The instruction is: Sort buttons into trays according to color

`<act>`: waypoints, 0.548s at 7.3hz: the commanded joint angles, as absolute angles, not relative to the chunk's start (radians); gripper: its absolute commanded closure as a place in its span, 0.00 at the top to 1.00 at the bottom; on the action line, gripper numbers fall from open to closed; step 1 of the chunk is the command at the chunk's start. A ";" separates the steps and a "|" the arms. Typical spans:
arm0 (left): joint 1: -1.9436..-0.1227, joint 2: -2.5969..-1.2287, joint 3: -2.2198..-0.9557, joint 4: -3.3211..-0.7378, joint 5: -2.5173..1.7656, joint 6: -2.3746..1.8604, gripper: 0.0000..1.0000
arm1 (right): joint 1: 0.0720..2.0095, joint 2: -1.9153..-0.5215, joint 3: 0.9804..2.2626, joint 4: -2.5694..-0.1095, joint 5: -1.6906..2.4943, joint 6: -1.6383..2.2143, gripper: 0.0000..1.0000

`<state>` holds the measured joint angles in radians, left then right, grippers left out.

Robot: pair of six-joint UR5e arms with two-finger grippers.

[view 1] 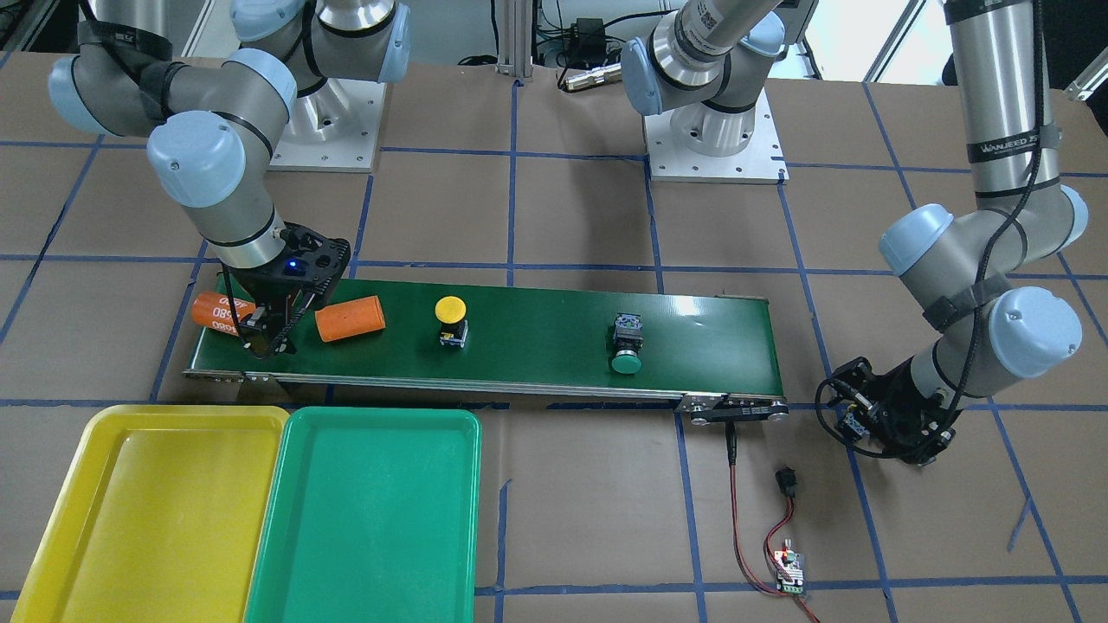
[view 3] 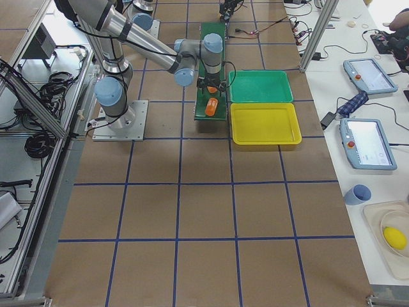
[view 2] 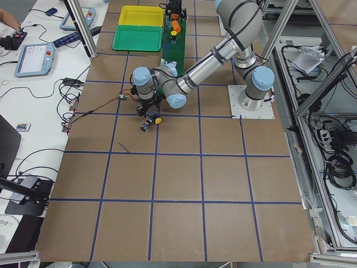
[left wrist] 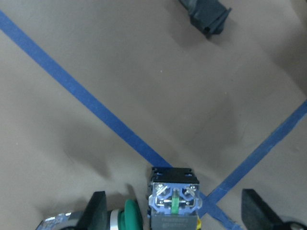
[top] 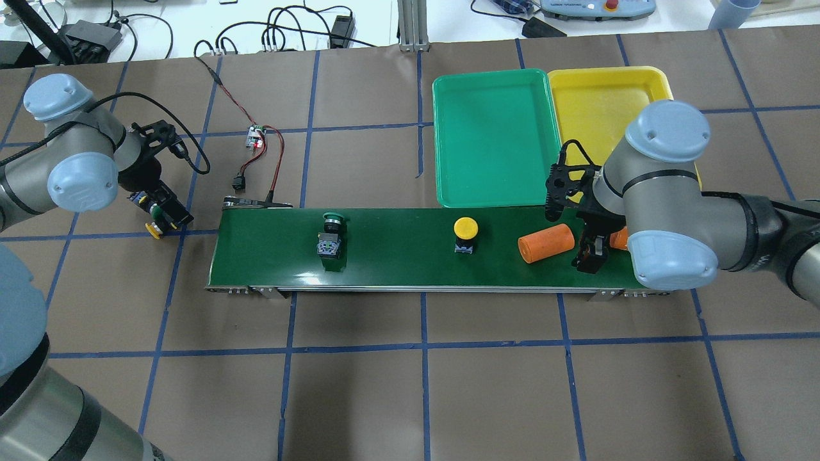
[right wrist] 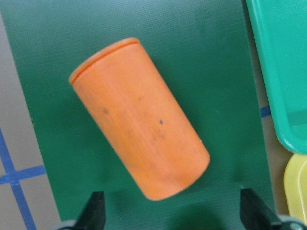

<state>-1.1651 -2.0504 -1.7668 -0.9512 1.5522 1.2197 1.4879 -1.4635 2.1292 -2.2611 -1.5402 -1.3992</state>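
Note:
A yellow button (view 1: pixel 450 310) (top: pixel 466 227) stands on the belt. A green button (view 1: pixel 625 363) (top: pixel 333 221) lies further along it. Two more buttons lie on the brown table at my left gripper (top: pixel 157 214) (left wrist: pixel 175 211): a black-and-blue body with a yellow cap (left wrist: pixel 173 201) (top: pixel 152 227) sits between the open fingers, and a green cap (left wrist: pixel 129 215) is beside it. My right gripper (view 1: pixel 268 336) (top: pixel 592 256) (right wrist: pixel 175 215) is open low over the belt, with an orange cylinder (right wrist: pixel 139 120) just ahead of its fingers. The yellow tray (view 1: pixel 61 519) (top: pixel 608 72) and the green tray (view 1: pixel 363 415) (top: pixel 487 77) hold nothing.
The dark-green conveyor belt (view 1: pixel 537 333) (top: pixel 391 256) carries two orange cylinders, one (view 1: pixel 349 317) (top: pixel 546 242) to the left of my right gripper and another (view 1: pixel 221 313) to the right of it. A wired controller board (view 1: pixel 789 567) (top: pixel 256 136) and a black switch (left wrist: pixel 206 17) lie past the belt's end.

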 commanded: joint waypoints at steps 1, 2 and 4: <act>-1.169 -2.051 -1.775 -0.951 1.552 1.223 0.88 | 1.488 -1.460 2.129 -2.261 -1.540 -1.399 1.00; -1.169 -2.051 -1.778 -0.951 1.552 1.221 0.74 | 1.488 -1.460 2.129 -2.260 -1.540 -1.399 1.00; -1.161 -2.054 -1.779 -0.951 1.552 1.223 0.56 | 1.499 -1.459 2.129 -2.261 -1.540 -1.397 1.00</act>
